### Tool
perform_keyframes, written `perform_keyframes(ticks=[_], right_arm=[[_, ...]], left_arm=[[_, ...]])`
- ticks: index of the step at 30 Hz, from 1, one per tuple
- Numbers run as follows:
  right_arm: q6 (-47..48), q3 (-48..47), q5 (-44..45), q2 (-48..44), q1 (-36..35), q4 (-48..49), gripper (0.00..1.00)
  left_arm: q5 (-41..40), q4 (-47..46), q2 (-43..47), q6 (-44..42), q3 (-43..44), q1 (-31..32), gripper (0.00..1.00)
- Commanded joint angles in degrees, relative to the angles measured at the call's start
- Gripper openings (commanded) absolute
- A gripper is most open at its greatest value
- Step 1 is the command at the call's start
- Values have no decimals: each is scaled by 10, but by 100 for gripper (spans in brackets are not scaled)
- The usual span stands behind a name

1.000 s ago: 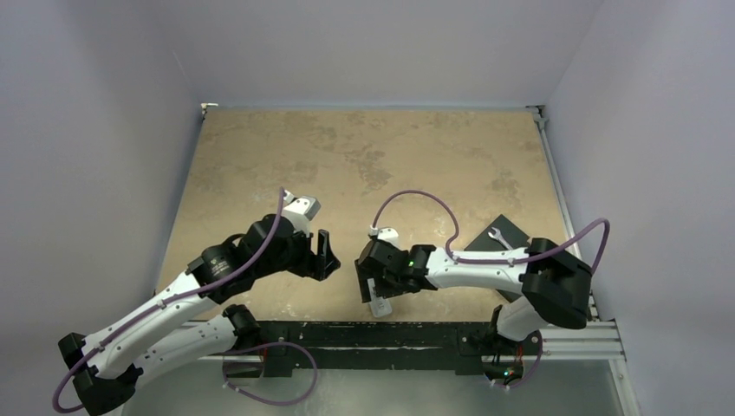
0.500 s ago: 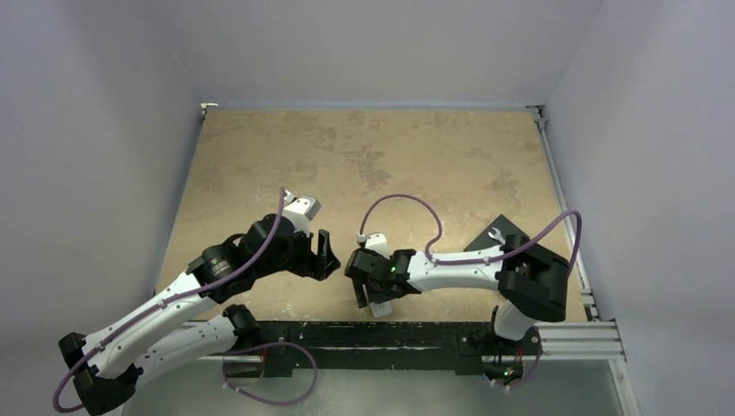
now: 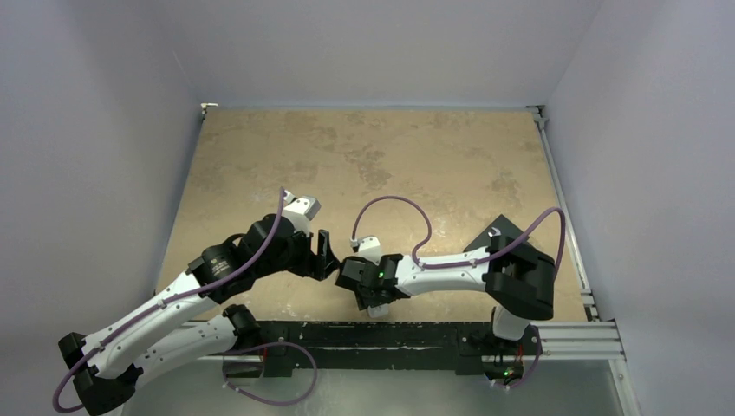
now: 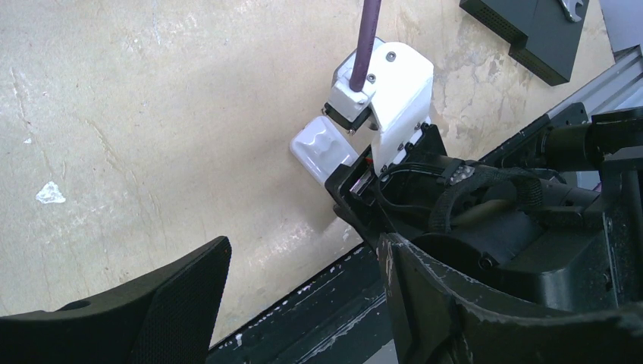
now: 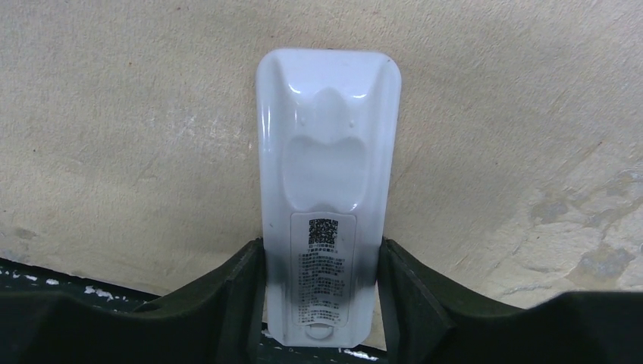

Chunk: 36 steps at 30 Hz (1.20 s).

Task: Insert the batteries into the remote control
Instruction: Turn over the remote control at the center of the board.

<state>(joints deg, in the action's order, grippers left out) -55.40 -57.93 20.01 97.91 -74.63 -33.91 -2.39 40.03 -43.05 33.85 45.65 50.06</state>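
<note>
While the tan, mottled desk (image 3: 260,156) fills only the middle of the overhead view, both arms lean in over its near edge and meet close to the middle of that edge. The left arm (image 3: 173,299) reaches in from the near left corner, and the right arm (image 3: 451,269) stretches leftward from the near right corner with a purple cable (image 3: 394,208) looping above it. A black block (image 3: 507,227) lies by the right edge of the desk, partly behind the right arm.

The left claw (image 4: 303,258) hangs wide, its two dark fingers well apart with only bare desk between them, just beside the right wrist. The right claw (image 5: 322,254) is closed on the remote control (image 5: 326,152), one finger pressed against each long side of its lower half.

That remote control lies flat on the desk at the near edge, plain white back upward, with a shallow moulded recess near the middle. Its far end points away from the edge, while its near end reaches the dark strip along it. A small printed label (image 5: 324,265) sits on the back between the two fingers.
</note>
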Motion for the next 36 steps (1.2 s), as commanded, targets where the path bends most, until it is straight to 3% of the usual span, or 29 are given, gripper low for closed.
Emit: perform_keyframes(ticks=[1, 8, 15, 26, 36], right_arm=[[-32, 9, -4, 18, -10, -16, 48], [-35, 19, -2, -13, -10, -16, 27], [-32, 37, -14, -65, -10, 2, 17], [-11, 91, -63, -144, -7, 72, 13], [19, 147, -128, -208, 28, 148, 12]], left_arm=[[-7, -8, 5, 4, 5, 3, 72], [-7, -8, 2, 5, 5, 3, 72], [-4, -8, 0, 7, 5, 3, 72], [-3, -16, -2, 23, 1, 3, 83], [37, -105, 24, 85, -84, 3, 85]])
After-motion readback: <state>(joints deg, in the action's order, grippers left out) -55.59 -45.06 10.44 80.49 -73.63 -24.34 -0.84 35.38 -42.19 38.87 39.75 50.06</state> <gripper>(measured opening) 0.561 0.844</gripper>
